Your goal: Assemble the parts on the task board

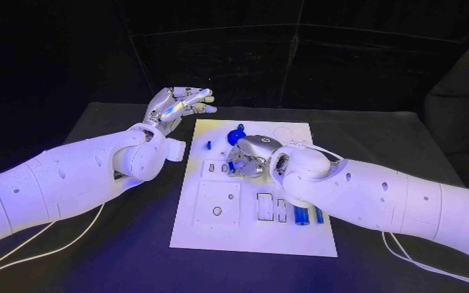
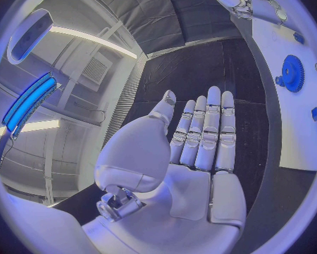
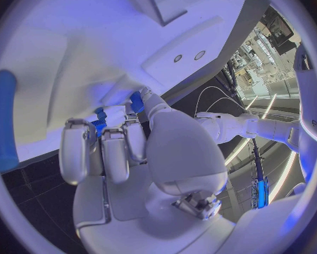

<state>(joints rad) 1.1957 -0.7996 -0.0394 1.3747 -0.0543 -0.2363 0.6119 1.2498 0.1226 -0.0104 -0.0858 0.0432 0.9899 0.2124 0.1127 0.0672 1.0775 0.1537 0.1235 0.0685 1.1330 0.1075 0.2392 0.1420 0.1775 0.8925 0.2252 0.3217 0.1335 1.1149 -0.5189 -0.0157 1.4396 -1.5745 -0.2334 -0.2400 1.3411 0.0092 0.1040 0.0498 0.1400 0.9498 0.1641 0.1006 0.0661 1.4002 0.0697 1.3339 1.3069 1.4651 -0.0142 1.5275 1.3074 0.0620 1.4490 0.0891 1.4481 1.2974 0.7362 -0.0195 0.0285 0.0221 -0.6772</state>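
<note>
- Task board (image 1: 293,239): white plate lying flat at the middle of the black table (image 1: 117,252), long side running away from the robot.
- Left hand (image 1: 178,105): raised over the table just off the board's far left corner, touching nothing. In the left wrist view the palm (image 2: 194,175) is flat, fingers straight and side by side, thumb held apart; it holds nothing.
- Right hand (image 1: 250,155): down on the middle of the board, fingers curled toward the surface. In the right wrist view the fingertips (image 3: 133,135) sit close together against the white board, with a small blue part (image 3: 136,101) at the thumb tip and another blue bit (image 3: 99,124) between the fingers. Whether it actually grips a part, cannot tell.
- Blue gear (image 1: 236,134): on the board's far half, just beyond the right hand; also visible in the left wrist view (image 2: 293,73).
- Small blue piece (image 1: 206,145): near the board's left edge, apart from both hands.
- Two blue cylinders (image 1: 302,213): lying side by side in the near right part of the board, beside rectangular slots (image 1: 266,206), partly hidden under the right forearm.
</note>
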